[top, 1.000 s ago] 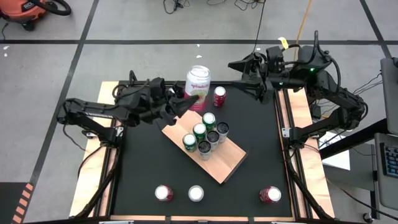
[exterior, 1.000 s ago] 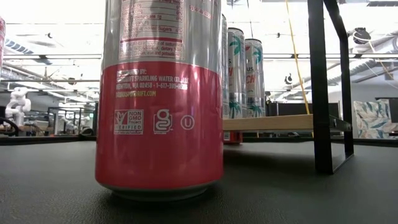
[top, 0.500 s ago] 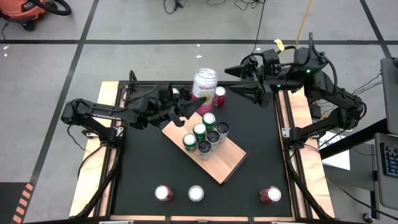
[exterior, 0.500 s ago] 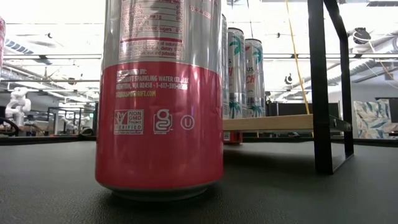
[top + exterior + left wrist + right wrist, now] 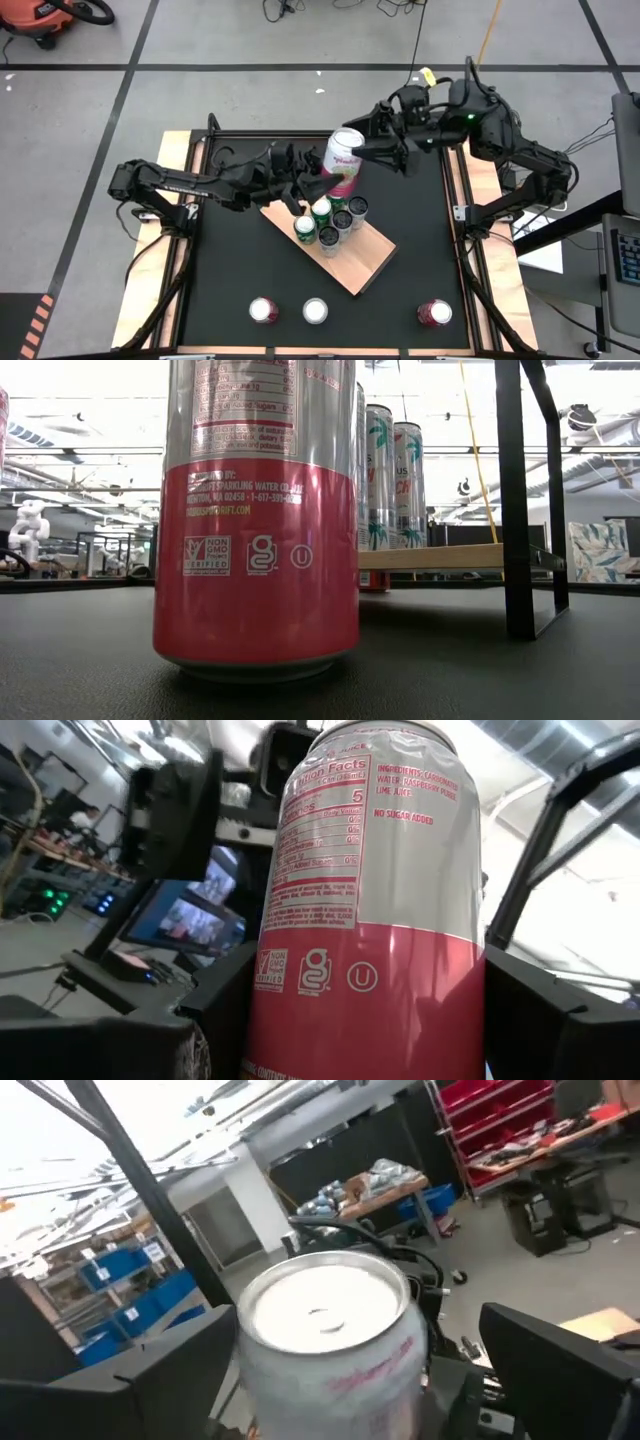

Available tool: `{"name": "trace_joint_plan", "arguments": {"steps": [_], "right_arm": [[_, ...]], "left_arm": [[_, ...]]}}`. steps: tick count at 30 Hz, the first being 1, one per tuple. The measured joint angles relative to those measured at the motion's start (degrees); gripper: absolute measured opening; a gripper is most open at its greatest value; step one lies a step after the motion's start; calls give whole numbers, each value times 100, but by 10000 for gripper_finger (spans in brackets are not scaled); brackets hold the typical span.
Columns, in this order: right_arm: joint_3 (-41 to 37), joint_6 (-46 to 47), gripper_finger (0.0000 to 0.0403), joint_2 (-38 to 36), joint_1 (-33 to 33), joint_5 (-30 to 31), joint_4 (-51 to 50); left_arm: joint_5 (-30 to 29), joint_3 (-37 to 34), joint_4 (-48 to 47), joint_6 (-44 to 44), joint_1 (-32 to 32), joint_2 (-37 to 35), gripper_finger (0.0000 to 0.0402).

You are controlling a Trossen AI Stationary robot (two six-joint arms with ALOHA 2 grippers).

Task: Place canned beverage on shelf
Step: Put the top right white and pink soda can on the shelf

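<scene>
A silver-and-pink canned beverage point(image 5: 345, 160) hangs high over the table's far middle, and my left gripper point(image 5: 318, 183) is shut on it. My right gripper point(image 5: 378, 152) stands open at the can's upper end; in the right wrist view its fingers point(image 5: 560, 1370) flank the can's top point(image 5: 325, 1312) without plainly touching it. The shelf point(image 5: 362, 262), a tan board on black rods, stands at mid-table, with several green-topped cans point(image 5: 328, 218) upright on its far half. In the low view the shelf board point(image 5: 440, 557) shows behind a near can. My left gripper pinches the can's pink lower half point(image 5: 300, 1020) between its two fingers point(image 5: 545, 1015), one on each side. The fingers come from the table's left, slanting upward, and lie across the can. The can is lifted clear and leans, its top up.
Three more cans stand along the table's near edge point(image 5: 263, 310) point(image 5: 315, 311) point(image 5: 435, 313); one of them fills the low view point(image 5: 255, 520). Pale wooden rails point(image 5: 490, 200) run down both sides of the black table.
My left gripper has carried the can toward the table's right edge and a little nearer, sinking slightly, over the shelf's far end. My right gripper has moved left toward the can, and its open fingers now stand around the can's top.
</scene>
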Motion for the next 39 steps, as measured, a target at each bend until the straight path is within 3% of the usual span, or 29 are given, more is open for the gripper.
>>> {"name": "trace_joint_plan", "arguments": {"steps": [7, 17, 21, 28, 32, 39], "right_arm": [[0, 6, 394, 210, 5, -504, 307], [-7, -141, 390, 335, 197, -614, 302], [-7, -148, 359, 335, 225, -612, 416], [-7, -155, 270, 337, 221, -579, 503], [-7, -24, 252, 337, 216, -528, 491], [-7, -153, 275, 337, 137, -433, 486]], "left_arm": [[129, 0, 35, 2, 0, 0, 284], [129, 0, 0, 2, 0, 0, 284], [129, 0, -13, 4, 0, 0, 284], [79, 2, -13, -9, 0, -2, 287], [-194, 2, -9, -475, -6, -2, 315], [-516, 9, -15, -787, -4, -26, 391]]}}
